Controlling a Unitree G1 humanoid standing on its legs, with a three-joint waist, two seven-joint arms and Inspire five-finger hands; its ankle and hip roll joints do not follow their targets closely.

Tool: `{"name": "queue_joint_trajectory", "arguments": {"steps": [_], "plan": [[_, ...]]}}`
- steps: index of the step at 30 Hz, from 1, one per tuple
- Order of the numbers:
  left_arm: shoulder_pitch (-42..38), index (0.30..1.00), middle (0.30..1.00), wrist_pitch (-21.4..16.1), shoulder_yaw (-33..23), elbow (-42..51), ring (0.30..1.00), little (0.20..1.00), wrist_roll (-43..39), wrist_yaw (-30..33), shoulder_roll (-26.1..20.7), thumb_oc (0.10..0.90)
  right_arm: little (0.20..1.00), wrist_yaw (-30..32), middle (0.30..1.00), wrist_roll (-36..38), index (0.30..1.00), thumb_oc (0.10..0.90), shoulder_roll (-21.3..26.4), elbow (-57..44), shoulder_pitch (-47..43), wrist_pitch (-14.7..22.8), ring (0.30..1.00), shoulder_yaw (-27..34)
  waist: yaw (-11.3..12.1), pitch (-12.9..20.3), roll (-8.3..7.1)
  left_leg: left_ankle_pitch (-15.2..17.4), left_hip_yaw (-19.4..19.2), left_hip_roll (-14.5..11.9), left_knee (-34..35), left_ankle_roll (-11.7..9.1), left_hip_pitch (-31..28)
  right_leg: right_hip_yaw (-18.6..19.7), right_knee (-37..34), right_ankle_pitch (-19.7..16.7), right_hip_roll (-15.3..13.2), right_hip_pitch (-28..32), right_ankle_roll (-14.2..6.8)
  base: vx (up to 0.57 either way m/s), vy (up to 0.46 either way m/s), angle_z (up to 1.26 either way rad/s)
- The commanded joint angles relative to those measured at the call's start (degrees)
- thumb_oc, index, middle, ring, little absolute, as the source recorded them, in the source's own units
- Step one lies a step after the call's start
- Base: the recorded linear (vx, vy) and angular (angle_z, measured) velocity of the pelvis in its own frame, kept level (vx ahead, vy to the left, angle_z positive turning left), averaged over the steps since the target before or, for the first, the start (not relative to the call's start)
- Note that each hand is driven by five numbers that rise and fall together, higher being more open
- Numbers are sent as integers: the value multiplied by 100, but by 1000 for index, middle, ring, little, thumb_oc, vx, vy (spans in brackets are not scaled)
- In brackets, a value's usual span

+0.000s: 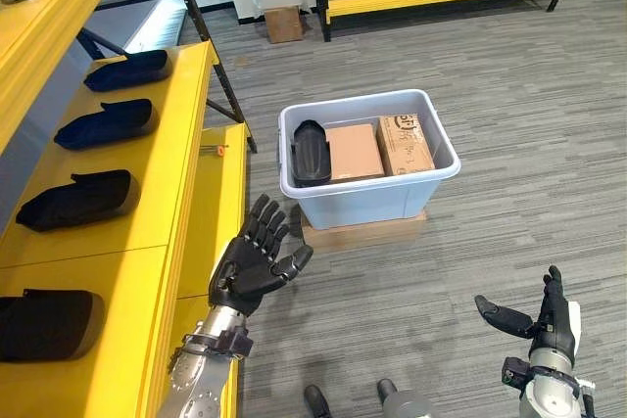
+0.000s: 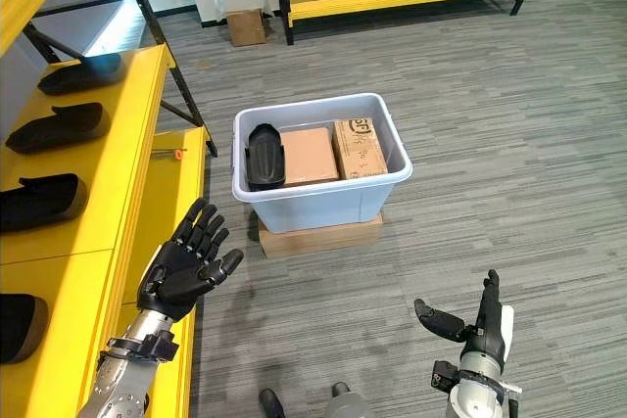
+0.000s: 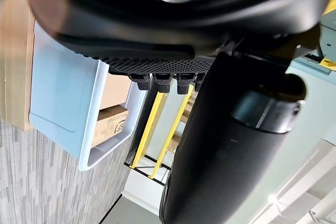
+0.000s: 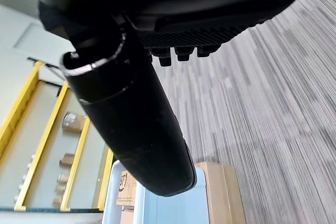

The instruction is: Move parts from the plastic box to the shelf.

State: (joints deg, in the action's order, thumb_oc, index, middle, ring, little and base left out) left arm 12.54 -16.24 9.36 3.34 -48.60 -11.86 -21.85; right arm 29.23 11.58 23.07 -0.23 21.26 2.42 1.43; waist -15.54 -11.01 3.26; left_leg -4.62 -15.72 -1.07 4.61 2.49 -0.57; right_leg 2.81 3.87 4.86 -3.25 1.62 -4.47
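1. The shelf (image 1: 186, 134) stands to the left of the box, with four dark parts (image 1: 78, 199) already lined up on it.
2. The box (image 1: 367, 193) sits on the floor on a cardboard box (image 1: 362, 232); inside, one dark part (image 1: 311, 152) lies at its shelf-side end, beside two cartons (image 1: 377, 149).
3. The left hand (image 1: 253, 266), fingers spread and empty, hovers near the box's shelf-side corner. It should reach over the rim and grasp the part across its width.
4. The right hand (image 1: 549, 320), open and empty, hangs well clear of the box.
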Motion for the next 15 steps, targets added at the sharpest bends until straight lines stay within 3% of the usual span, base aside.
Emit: {"name": "queue_joint_trajectory", "arguments": {"steps": [1, 6, 10, 13, 14, 15], "plan": [[-266, 1000, 1000, -552, -483, 626, 1000, 1000, -26, -464, -252, 900, 1000, 222, 1000, -589, 1000, 900, 404, -624, -283, 181, 1000, 378, 57, 172, -52, 688, 143, -81, 3, 68, -217, -402, 667, 85, -139, -400, -251, 112, 151, -14], [-277, 1000, 1000, -353, -535, 636, 1000, 1000, -188, -525, -318, 900, 1000, 409, 1000, -532, 1000, 900, 437, -515, -329, 220, 1000, 518, 44, 127, -103, 768, 73, 1, -34, 210, -256, -346, 1255, -32, -165, -622, -350, 62, 114, -19], [-377, 1000, 1000, -330, -459, 636, 1000, 1000, -276, -684, -355, 900, 1000, 600, 1000, -458, 1000, 900, 469, -512, -418, 188, 1000, 591, 38, -17, -109, 849, 18, 110, -90, 403, -247, -350, 2448, -242, -223, -1077, -326, 5, 140, -26], [-474, 1000, 1000, -328, -403, 665, 1000, 1000, -292, -714, -415, 900, 1000, 599, 1000, -335, 1000, 900, 499, -419, -535, 140, 1000, 577, 131, -160, -27, 899, 13, 126, -153, 476, -210, -431, 3774, -515, -172, -1583, -239, -11, 114, -54], [-487, 1000, 1000, -326, -384, 681, 1000, 1000, -241, -668, -419, 900, 1000, 590, 1000, -230, 1000, 900, 542, -370, -602, 102, 1000, 556, 146, -238, -21, 890, 1, 133, -183, 445, -243, -502, 3836, -409, -100, -1644, -214, 63, 41, -64], [-448, 1000, 1000, -361, -388, 679, 1000, 1000, -239, -526, -399, 900, 1000, 468, 1000, -159, 1000, 900, 586, -325, -638, 100, 1000, 543, 199, -298, -64, 922, -101, 148, -214, 435, -312, -776, 3671, -568, -210, -1743, -267, 124, 0, -34]]}}
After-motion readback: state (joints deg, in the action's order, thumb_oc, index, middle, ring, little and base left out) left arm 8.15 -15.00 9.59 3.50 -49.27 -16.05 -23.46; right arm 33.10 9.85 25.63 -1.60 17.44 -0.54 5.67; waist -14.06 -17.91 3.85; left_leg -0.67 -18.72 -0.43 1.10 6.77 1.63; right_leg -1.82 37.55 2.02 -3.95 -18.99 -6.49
